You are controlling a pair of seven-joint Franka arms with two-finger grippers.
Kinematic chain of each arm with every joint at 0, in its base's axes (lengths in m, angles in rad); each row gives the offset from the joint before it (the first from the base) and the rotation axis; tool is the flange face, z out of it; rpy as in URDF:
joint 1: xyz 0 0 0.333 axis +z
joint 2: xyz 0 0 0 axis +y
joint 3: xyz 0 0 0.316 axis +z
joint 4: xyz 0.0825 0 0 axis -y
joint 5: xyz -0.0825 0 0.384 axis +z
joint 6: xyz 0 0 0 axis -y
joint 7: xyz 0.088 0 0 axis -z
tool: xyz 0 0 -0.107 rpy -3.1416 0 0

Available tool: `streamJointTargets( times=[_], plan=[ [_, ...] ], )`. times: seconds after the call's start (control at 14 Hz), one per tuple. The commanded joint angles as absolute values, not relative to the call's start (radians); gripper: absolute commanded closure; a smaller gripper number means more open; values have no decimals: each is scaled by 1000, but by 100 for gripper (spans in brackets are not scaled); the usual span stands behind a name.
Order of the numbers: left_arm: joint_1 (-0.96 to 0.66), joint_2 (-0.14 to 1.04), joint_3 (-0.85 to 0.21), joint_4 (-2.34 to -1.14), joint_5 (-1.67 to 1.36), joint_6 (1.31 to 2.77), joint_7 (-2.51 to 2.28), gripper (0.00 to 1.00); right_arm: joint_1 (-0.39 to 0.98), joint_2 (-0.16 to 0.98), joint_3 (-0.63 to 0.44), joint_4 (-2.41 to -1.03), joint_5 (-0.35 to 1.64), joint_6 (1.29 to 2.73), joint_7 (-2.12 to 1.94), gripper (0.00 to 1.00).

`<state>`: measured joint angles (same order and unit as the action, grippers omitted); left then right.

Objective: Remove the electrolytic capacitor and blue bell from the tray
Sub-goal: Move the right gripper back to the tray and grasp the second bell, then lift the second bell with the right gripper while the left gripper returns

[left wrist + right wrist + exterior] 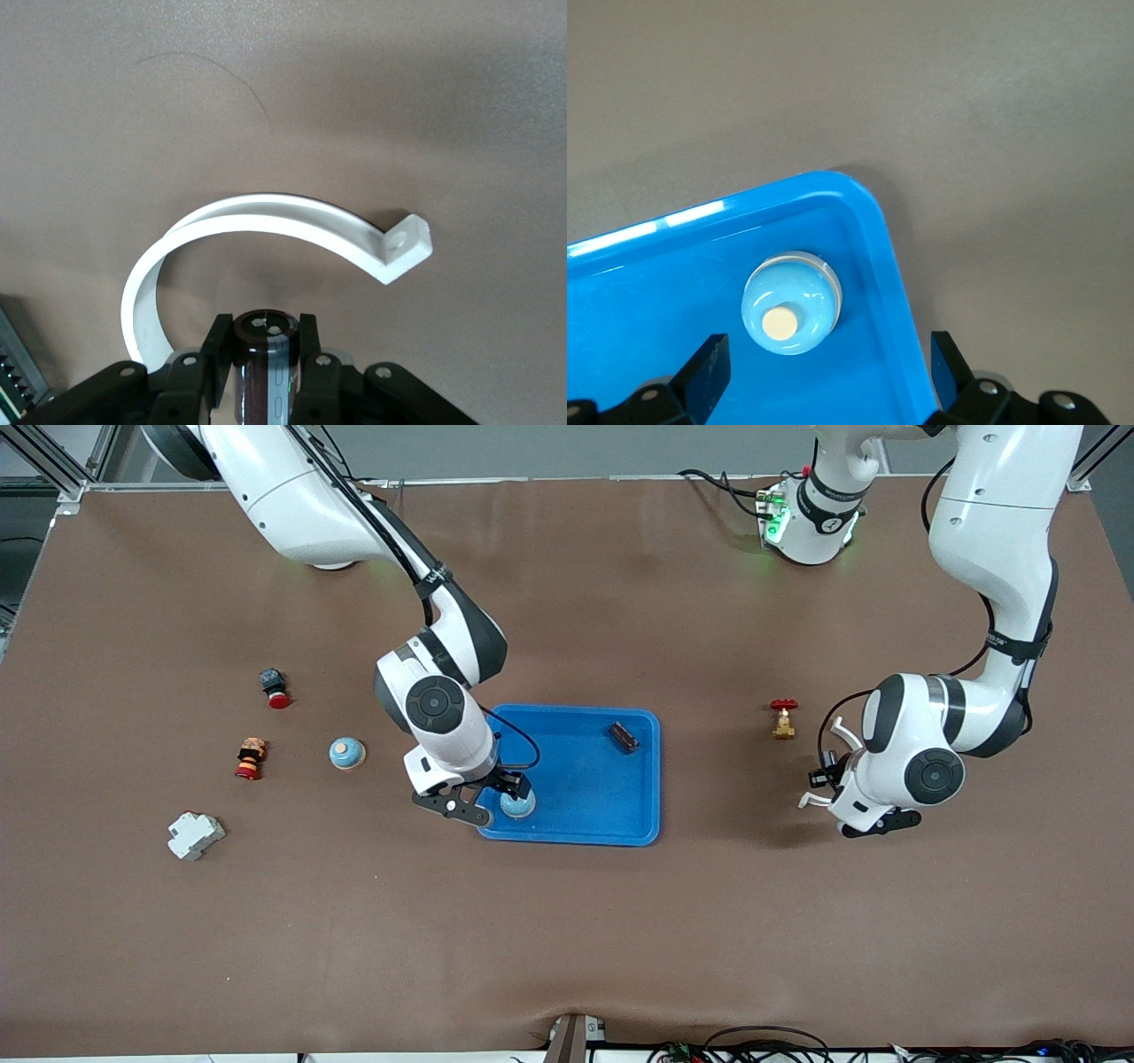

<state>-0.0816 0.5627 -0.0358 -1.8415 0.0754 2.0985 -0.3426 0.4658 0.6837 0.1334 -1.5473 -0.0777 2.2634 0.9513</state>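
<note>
The bell (790,303), a light blue dome with a cream button, sits in the blue tray (576,837), in its corner nearest the front camera at the right arm's end (518,806). My right gripper (828,367) hangs open just above it, one finger over the tray floor and the other outside the rim (514,786). The capacitor (266,372), a dark brown cylinder with a grey stripe, is clamped between the fingers of my left gripper (263,332), shut on it. That gripper (824,778) is over a white curved bracket on the table, between the tray and the left arm's end.
A small dark brown part (624,737) lies in the tray. A brass valve with a red handle (783,718) stands beside the left gripper. Toward the right arm's end are a second blue bell (346,753), two red-tipped buttons (275,688) (251,758) and a white breaker (195,835).
</note>
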Motion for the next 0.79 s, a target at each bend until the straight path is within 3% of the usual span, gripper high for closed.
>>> streamJointTargets(
  times=[0.0,0.29,0.5,0.64,0.71],
  plan=[
    [-78,564,-41,-1844,94,2111,-333,100,503,739,114,-1474,-121,2243,1014,0],
    [-84,572,-41,-1839,92,2112,-336,100,520,805,110,-1410,-130,2244,1032,0],
    [-84,577,-41,-1835,92,2112,-339,93,558,844,75,-1382,-132,2247,1063,0],
    [-87,577,-41,-1833,92,2112,-347,72,578,851,52,-1381,-130,2252,1065,0],
    [-87,577,-41,-1833,92,2111,-345,43,578,857,52,-1378,-130,2255,1065,0]
  ],
)
